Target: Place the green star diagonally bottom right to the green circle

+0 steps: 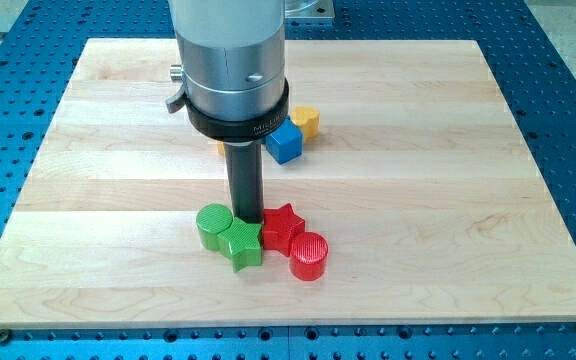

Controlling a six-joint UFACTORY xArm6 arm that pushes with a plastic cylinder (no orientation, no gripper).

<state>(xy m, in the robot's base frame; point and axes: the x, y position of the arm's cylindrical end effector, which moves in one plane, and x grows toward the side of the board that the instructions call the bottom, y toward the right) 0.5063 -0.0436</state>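
The green circle (213, 225) sits on the wooden board (418, 200) below the middle. The green star (243, 244) touches it at its lower right. A red star (282, 227) lies just right of the green star, and a red circle (308, 256) touches the red star at its lower right. My tip (247, 219) stands just above the green star, between the green circle and the red star, very close to all three.
A blue cube (284, 143) and a yellow block (306, 121) sit near the board's middle top, right of the arm's body. The arm's wide grey body (233, 60) hides part of the board's top. Blue perforated table surrounds the board.
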